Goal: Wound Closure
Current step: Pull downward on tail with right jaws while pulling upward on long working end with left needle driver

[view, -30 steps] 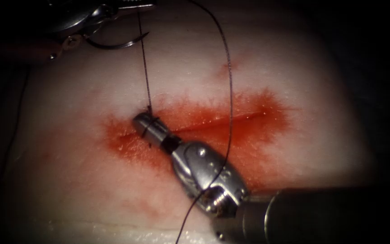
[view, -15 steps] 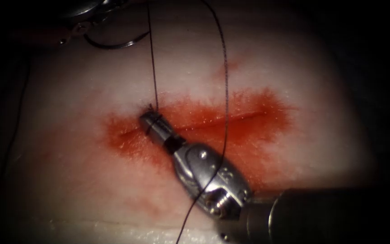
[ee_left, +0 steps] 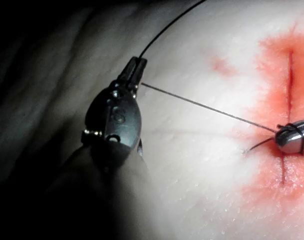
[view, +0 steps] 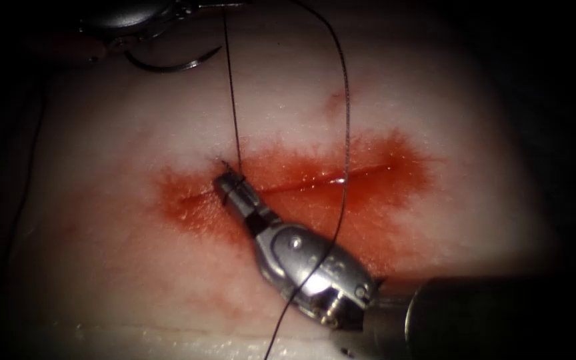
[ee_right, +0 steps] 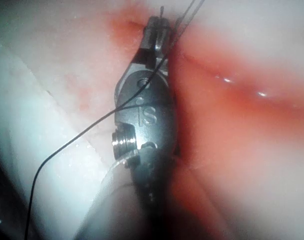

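Note:
The tissue (view: 101, 220) has a cut (view: 341, 175) ringed by red fluid. My right tool (view: 230, 185) lies over the cut's left part, its jaws shut on a short thread end, with thread looped round them (ee_left: 291, 139) (ee_right: 156, 30). A taut strand of thread (view: 233, 100) runs from there up to my left tool (view: 221, 5), whose jaws are shut on it (ee_left: 136, 67). The curved needle (view: 168, 67) lies on the tissue beyond the cut's left end, held by neither tool.
A long slack loop of thread (view: 346, 120) crosses the cut's right half, passes over my right tool's wrist (view: 315, 260) and runs off the tissue's near edge. Another thin strand (view: 28, 167) trails down the far left.
My right tool's jaws have slid a little right along the cut with the loops on them. The left tool and its taut strand have shifted right. The needle has stayed put.

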Available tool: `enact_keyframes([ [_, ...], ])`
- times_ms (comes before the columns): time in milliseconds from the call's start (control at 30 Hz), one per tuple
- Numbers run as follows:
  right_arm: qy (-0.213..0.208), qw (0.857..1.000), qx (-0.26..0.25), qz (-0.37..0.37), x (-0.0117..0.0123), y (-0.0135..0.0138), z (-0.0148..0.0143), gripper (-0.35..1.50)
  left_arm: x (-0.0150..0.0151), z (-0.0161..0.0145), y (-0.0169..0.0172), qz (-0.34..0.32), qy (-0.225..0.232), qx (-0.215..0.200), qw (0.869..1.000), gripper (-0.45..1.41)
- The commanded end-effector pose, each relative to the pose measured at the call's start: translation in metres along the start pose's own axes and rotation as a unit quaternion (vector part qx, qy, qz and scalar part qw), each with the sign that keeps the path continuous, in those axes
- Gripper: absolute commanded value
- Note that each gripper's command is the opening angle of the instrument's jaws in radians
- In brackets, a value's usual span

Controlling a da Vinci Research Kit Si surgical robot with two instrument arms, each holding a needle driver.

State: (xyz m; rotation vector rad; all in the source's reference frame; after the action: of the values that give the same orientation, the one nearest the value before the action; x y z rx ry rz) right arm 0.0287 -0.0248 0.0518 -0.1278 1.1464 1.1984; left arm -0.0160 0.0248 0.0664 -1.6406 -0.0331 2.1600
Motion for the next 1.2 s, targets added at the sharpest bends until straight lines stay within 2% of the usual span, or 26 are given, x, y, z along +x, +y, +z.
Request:
enact_keyframes([
  [33, -0.002, 1.0, 0.002, -0.018, -0.0012, -0.0013, -0.0003, -0.35, -0.0003, 0.0007, -0.0006, 0.018, -0.014, 0.011, 1.0, -0.45],
  [333, -0.004, 0.999, -0.003, -0.042, -0.0014, -0.0025, -0.001, -0.35, -0.0002, 0.0006, -0.0008, 0.049, -0.056, 0.039, 0.996, -0.45],
  [567, 0.002, 0.999, -0.006, -0.044, -0.0013, -0.0025, -0.0008, -0.35, -0.0002, 0.0006, -0.0008, 0.054, -0.06, 0.041, 0.996, -0.45],
  [733, 0.012, 0.996, 0.01, -0.082, -0.0007, -0.0023, -0.0007, -0.35, -0.0002, 0.0007, -0.0009, 0.065, -0.063, 0.043, 0.995, -0.45],
  [800, 0.017, 0.982, 0.056, -0.177, -0.0001, -0.0021, -0.0004, -0.35, 0.0, 0.0009, -0.001, 0.069, -0.065, 0.046, 0.994, -0.45],
  [967, 0.007, 0.963, 0.092, -0.253, 0.0004, -0.0019, -0.0005, -0.35, 0.0003, 0.0012, -0.0012, 0.072, -0.067, 0.049, 0.994, -0.45],
  [1000, 0.001, 0.953, 0.106, -0.285, 0.0003, -0.0018, -0.0005, -0.35, 0.0004, 0.0012, -0.0014, 0.076, -0.068, 0.05, 0.994, -0.45],
  [1200, -0.003, 0.944, 0.118, -0.308, 0.0002, -0.002, -0.0004, -0.35, 0.0008, 0.0012, -0.0018, 0.081, -0.069, 0.05, 0.993, -0.45],
])
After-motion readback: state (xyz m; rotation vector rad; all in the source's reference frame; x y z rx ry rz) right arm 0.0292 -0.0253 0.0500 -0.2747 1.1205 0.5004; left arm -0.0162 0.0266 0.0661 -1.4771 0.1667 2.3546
